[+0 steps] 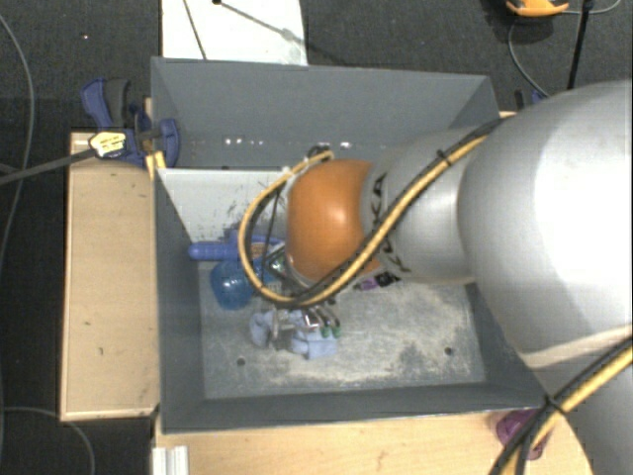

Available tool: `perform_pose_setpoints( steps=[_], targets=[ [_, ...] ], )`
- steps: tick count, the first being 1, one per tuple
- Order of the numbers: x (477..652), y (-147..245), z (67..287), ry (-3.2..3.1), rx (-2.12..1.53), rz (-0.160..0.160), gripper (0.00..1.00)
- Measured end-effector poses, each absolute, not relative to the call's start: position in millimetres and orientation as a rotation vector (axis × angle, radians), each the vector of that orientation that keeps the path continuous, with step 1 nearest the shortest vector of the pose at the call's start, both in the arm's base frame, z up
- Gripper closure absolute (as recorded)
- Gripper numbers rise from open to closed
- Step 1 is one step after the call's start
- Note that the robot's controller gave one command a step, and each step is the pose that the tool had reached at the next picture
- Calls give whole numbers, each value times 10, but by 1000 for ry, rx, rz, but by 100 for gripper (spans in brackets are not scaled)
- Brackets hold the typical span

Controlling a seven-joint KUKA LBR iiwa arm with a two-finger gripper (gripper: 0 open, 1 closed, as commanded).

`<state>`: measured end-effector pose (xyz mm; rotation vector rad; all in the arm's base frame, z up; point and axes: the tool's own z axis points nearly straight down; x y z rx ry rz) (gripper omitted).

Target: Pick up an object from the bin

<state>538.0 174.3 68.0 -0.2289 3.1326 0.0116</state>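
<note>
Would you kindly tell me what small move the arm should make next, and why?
Probably a short, straight lowering: the hand is over a small heap of pale blue plastic pieces on the floor of the grey metal bin, with a round translucent blue object apart to the view's left. Whether it already touches the heap, I cannot tell.

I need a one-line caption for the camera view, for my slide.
KUKA arm's hand low over pale blue pieces in the grey bin, beside a round blue thing.
</note>
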Motion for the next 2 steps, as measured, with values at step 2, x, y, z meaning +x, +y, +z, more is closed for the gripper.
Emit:
perform_pose_setpoints(
  steps=[2],
  targets=[
    [5451,1669,714,3136,-190,12,100]
  ],
)
